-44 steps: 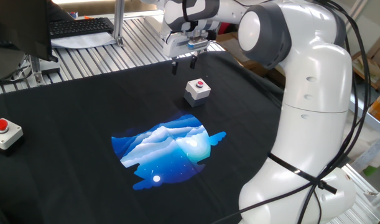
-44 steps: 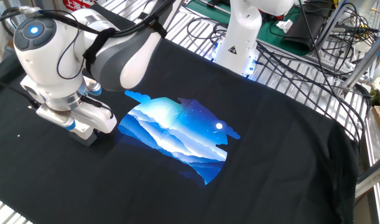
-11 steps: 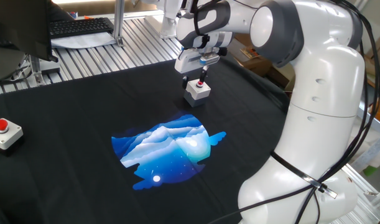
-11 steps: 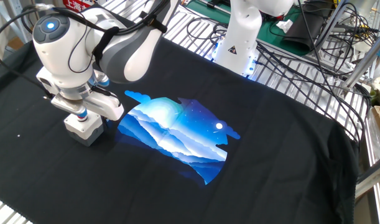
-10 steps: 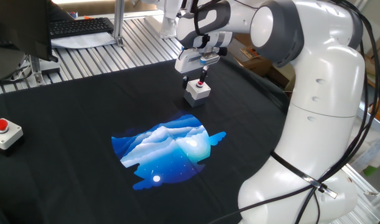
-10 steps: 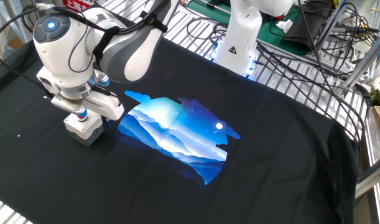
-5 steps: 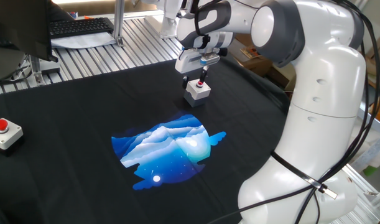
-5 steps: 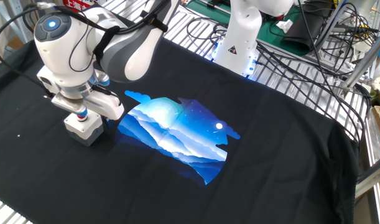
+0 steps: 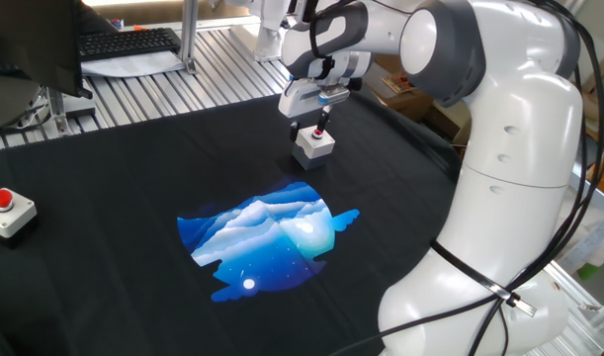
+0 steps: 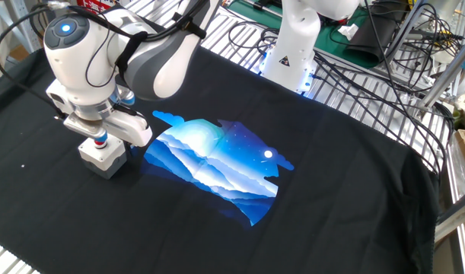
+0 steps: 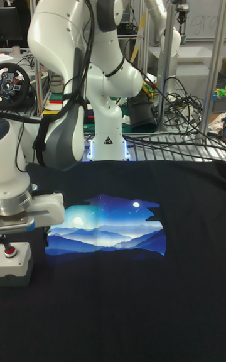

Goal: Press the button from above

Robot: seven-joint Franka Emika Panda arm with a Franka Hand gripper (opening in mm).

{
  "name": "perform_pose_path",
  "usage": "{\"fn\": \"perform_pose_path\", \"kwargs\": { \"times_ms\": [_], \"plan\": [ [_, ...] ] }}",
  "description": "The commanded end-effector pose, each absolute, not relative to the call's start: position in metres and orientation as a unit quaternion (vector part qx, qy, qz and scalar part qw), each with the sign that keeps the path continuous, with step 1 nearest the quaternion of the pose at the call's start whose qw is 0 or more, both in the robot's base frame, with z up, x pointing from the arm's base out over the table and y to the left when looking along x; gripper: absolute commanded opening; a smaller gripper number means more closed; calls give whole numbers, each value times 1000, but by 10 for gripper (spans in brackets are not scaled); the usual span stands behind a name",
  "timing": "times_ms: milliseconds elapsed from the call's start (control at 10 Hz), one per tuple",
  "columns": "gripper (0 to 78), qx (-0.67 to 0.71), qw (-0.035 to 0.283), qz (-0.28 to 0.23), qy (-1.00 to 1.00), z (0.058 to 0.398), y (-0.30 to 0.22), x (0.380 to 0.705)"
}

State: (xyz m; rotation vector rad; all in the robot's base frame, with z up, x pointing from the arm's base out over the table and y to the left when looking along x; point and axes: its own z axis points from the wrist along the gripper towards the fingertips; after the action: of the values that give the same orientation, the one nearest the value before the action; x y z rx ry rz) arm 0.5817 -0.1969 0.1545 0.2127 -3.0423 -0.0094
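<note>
The small light-grey box (image 9: 314, 148) stands on the black cloth behind the blue picture; it also shows as the box (image 10: 103, 157) and the box (image 11: 17, 264). Its red button (image 9: 319, 133) sits on top, seen again as the button (image 11: 7, 252) in the tall fixed view. My gripper (image 9: 307, 128) hangs straight above the box, open. One fingertip (image 9: 322, 123) stands on the button. The other finger (image 9: 293, 130) hangs beside the box's left edge. In the other fixed view the hand (image 10: 103, 125) partly hides the button.
A flatter white box with a red dome (image 9: 7, 211) lies at the cloth's left edge. A blue mountain picture (image 9: 267, 237) lies mid-cloth. A keyboard (image 9: 129, 42) sits on the slatted table behind. A second robot base (image 10: 293, 46) and cables (image 10: 369, 61) stand beyond the cloth.
Since 4.4 s ago the gripper has moved from behind the box to over it and come down onto the button. Over the last second it has barely moved.
</note>
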Motion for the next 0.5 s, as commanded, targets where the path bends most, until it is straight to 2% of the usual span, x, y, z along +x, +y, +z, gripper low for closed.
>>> {"fn": "perform_pose_path", "kwargs": {
  "times_ms": [100,500],
  "plan": [
    [774,69,34,-2,-997,155,-201,582],
    [774,68,34,-2,-997,152,-199,578]
  ]
}}
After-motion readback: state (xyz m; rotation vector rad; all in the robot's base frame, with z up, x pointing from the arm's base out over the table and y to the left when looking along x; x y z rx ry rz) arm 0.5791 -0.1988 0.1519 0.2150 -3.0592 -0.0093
